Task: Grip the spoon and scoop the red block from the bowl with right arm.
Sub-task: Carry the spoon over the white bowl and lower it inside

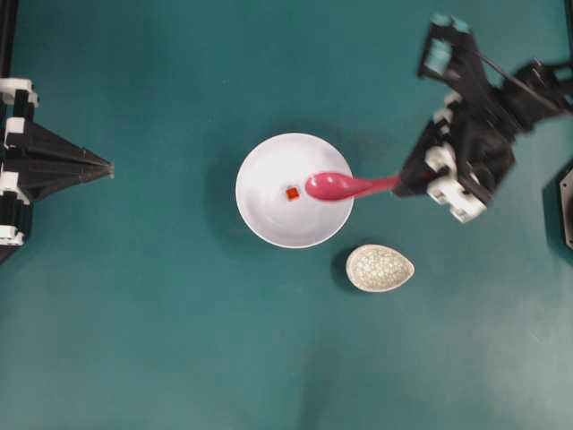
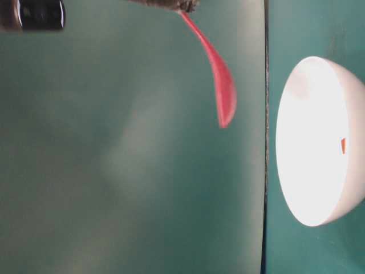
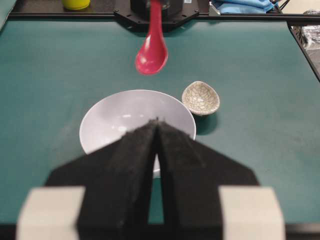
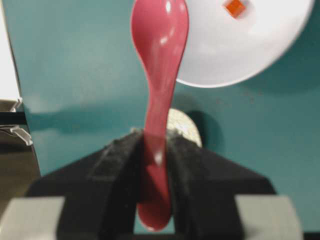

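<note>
Clamped on the handle end of the spoon (image 4: 159, 75), the right gripper (image 4: 155, 165) holds it with the scoop out over the bowl (image 1: 260, 210) from the 3 o'clock side. Glossy, stiff and probably light, the spoon could twist in the pads, so this low handle hold looks sensible. The red block (image 1: 293, 193) lies near the bowl's centre. The left wrist and table-level views show the scoop well clear above the rim. The left gripper (image 3: 156, 130) sits closed, empty, at 9 o'clock.
</note>
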Available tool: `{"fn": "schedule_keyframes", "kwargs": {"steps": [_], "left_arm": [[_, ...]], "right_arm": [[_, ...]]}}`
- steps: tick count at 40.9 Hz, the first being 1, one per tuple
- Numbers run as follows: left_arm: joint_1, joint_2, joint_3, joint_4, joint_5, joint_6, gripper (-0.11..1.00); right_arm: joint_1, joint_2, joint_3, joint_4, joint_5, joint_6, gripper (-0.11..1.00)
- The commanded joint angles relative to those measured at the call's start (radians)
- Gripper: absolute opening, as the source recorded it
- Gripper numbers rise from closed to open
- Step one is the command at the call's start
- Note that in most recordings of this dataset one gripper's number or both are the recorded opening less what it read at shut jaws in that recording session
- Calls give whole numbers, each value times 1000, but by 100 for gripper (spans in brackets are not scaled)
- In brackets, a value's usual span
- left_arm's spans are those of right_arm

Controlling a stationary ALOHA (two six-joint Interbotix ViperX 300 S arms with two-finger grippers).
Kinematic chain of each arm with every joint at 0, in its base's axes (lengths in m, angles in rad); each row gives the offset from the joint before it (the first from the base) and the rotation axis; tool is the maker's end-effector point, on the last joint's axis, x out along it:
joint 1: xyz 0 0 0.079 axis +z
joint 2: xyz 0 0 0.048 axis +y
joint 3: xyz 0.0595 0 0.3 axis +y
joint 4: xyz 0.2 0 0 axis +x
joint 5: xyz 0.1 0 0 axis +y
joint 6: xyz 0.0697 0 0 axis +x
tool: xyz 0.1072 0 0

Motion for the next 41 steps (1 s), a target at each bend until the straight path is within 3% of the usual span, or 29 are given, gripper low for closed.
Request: {"fn": "schedule_keyframes", "kwargs": {"steps": [1,12,16,41], "left_arm": [[-2,8,-12,3,-5,0,0],[-2,8,-11,3,-5,0,0],[-2,8,-11,3,-5,2,0],[-2,8,-11,3,-3,17,0]], "right_arm": [[-15,60,-80,-26,71,8,22],[-15,245,-222,-210,189,107,22],[-15,285,-252,-250,212,115,22],[9,402,-284,-265,199,107,22]]}}
